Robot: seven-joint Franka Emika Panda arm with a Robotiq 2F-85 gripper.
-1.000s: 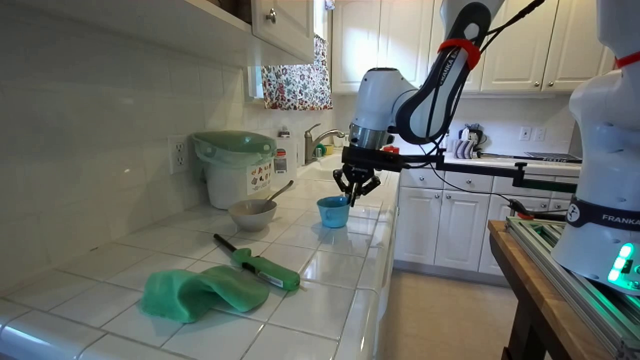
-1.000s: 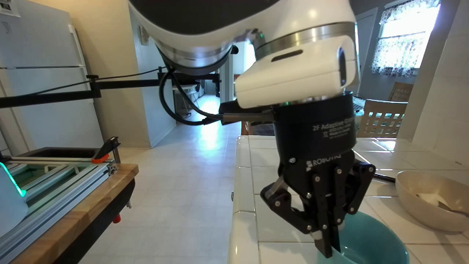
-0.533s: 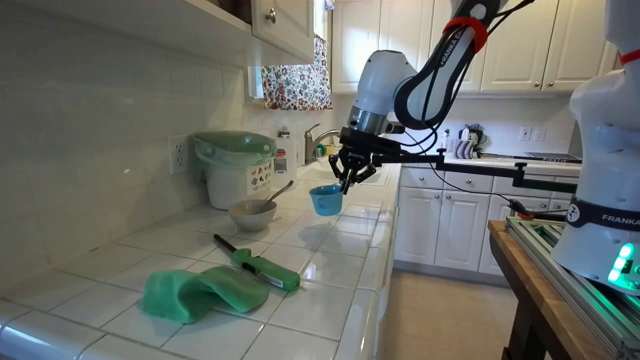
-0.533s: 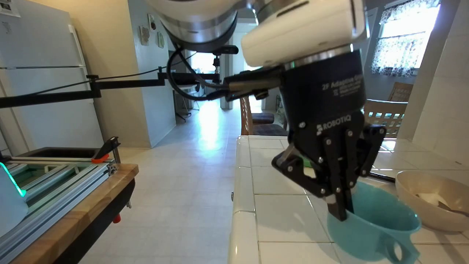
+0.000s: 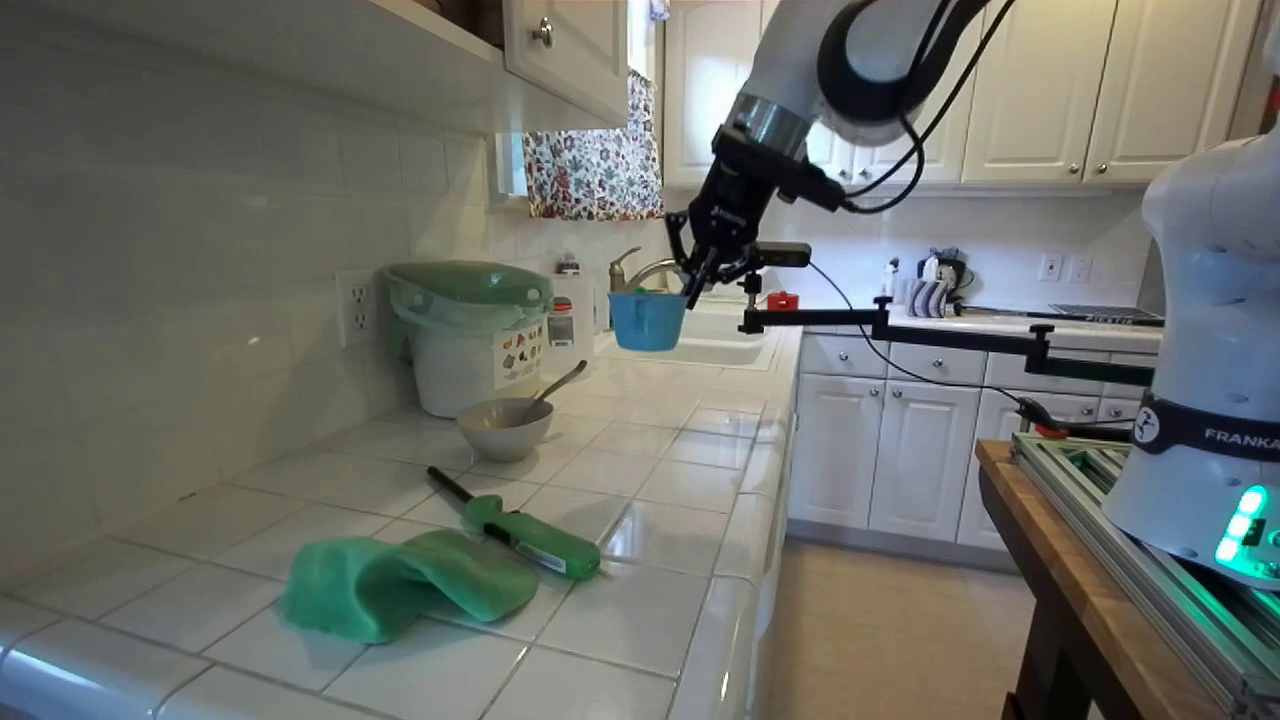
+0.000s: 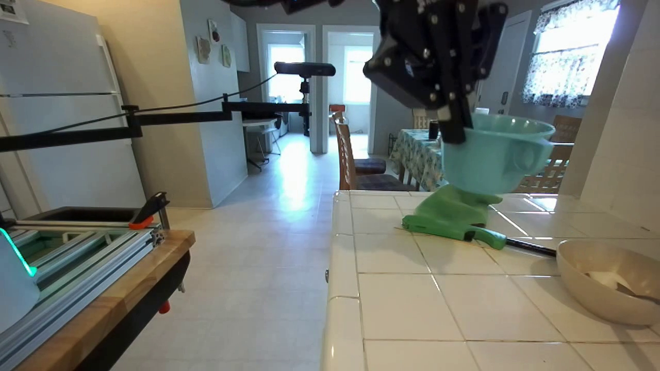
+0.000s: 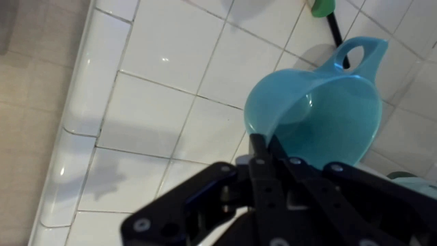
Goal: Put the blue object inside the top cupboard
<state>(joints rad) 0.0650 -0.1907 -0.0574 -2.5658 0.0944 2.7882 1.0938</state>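
The blue cup (image 5: 648, 322) hangs in the air above the white tiled counter, roughly upright in both exterior views (image 6: 495, 159). My gripper (image 5: 692, 298) is shut on its rim, one finger inside the wall and one outside. In the wrist view the fingertips (image 7: 266, 141) pinch the rim of the cup (image 7: 327, 123), and its handle points away from the gripper. The top cupboard (image 5: 570, 50) is at the upper left in an exterior view, above and nearer that camera than the cup. A brown opening shows beside its door; most of the inside is out of view.
A bowl with a spoon (image 5: 505, 430), a green-lidded bin (image 5: 470, 340), a green lighter (image 5: 540, 543) and a green cloth (image 5: 400, 590) are on the counter. A black boom (image 5: 960, 337) with a camera (image 6: 304, 69) reaches across near the gripper. A faucet (image 5: 640, 275) stands behind the cup.
The cup was on the counter a second ago, held at its rim. My gripper has lifted it well above the tiles, and the hand has tilted while the cup came level.
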